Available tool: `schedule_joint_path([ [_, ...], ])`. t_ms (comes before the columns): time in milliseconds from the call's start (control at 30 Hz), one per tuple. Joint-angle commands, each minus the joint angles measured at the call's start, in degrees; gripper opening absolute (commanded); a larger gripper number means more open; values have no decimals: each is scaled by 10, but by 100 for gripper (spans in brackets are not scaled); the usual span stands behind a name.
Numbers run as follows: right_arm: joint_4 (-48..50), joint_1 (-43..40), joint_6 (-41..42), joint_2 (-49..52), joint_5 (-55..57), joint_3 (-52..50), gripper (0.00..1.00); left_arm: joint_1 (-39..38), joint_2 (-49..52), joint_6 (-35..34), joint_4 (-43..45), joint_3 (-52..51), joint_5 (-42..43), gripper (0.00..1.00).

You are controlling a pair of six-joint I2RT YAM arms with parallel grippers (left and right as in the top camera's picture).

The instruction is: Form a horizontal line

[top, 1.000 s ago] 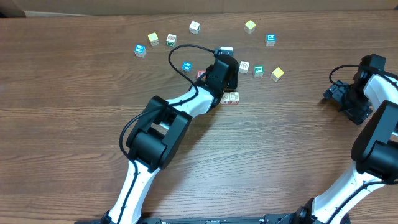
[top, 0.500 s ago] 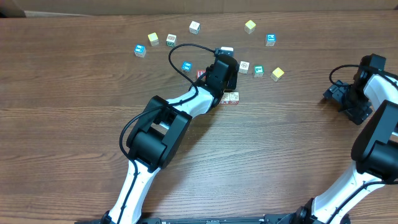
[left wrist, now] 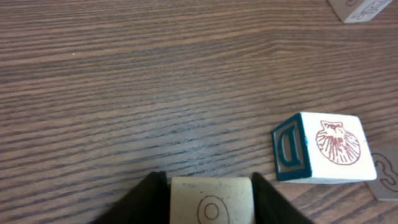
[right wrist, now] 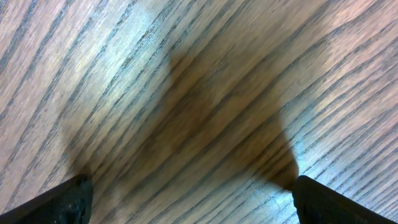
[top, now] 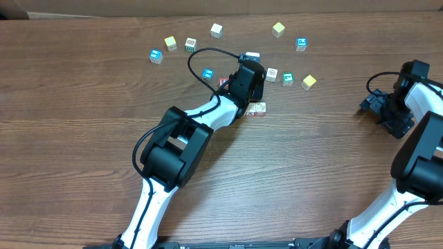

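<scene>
One cube (left wrist: 211,202) is gripped by the part-closed left gripper (left wrist: 208,182), the line (top: 256,108) being found just behind it, robot-side, while nothing is held by the wide-open right gripper (right wrist: 189,186).

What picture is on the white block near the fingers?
Reddish-brown scallop shell on the block, teal D on its side; left wrist view.

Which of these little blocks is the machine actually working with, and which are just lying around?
In the job:
- short row of whitish wooden cubes with red prints
- pale wooden cube with an oval mark, gripped by the left gripper

Lying about:
- yellow wooden cube to the right
- blue-marked white cube farther back
- blue-marked white cube on the far left
</scene>
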Motion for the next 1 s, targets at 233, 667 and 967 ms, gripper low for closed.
schedule_joint_path([
  [233,0,-3,0,6,15,-5,100,-3,-33,10,4,5,-6,42],
  [667,0,-3,0,6,15,-5,100,-3,-38,11,6,5,-6,31],
  [967,0,-3,0,6,15,-5,100,-8,-33,10,-12,5,-3,43],
])
